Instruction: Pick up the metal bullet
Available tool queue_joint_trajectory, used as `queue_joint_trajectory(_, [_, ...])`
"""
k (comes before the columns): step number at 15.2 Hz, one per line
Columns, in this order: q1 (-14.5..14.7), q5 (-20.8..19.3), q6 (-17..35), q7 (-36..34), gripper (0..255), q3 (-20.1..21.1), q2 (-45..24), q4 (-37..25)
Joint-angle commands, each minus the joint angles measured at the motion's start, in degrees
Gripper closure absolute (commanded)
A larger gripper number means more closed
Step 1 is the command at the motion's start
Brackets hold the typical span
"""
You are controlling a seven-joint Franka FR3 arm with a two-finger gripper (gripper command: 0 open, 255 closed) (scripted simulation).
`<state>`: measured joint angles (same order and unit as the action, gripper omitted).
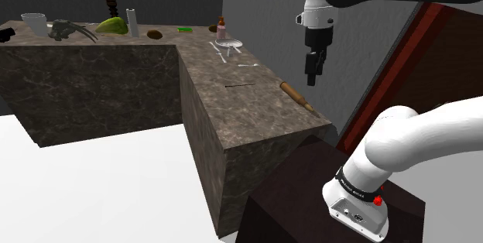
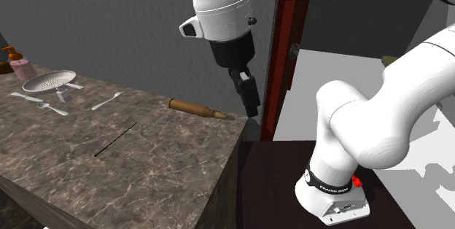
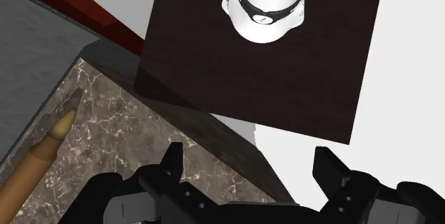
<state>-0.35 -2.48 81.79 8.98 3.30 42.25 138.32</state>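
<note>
The gripper (image 3: 249, 160) is seen with its two black fingers apart, and nothing is held between them. It hangs in the air above the corner of the stone-patterned counter (image 1: 232, 118) that lies next to the dark stand (image 1: 302, 179). The bullet (image 1: 296, 95) is brass-coloured. It lies flat on the counter near that end, close to the edge, with its pointed tip turned toward the stand. In the wrist view the bullet (image 3: 39, 160) is placed to one side of the fingers — not between them. Farther along the counter a thin dark stick (image 2: 117, 138) and a perforated dish (image 2: 49, 82) are seen — well apart from the bullet.
</note>
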Motion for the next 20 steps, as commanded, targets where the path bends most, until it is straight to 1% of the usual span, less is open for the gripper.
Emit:
queue_joint_trajectory(1, [0.0, 0.0, 0.0, 0.0, 0, 0.0, 0.0, 0.0])
queue_joint_trajectory(6, [-2.9, -3.4, 9.3, 0.9, 0, -3.3, -4.2, 3.3])
queue_joint_trajectory(11, [-5.9, -6.6, 18.8, 1.6, 0, -6.7, -10.2, 4.8])
queue_joint_trajectory(15, [-8.1, -8.6, 26.1, 2.0, 0, -9.4, -16.0, 4.7])
queue_joint_trajectory(20, [-10.7, -10.4, 34.8, 2.6, 0, -12.7, -24.3, 2.9])
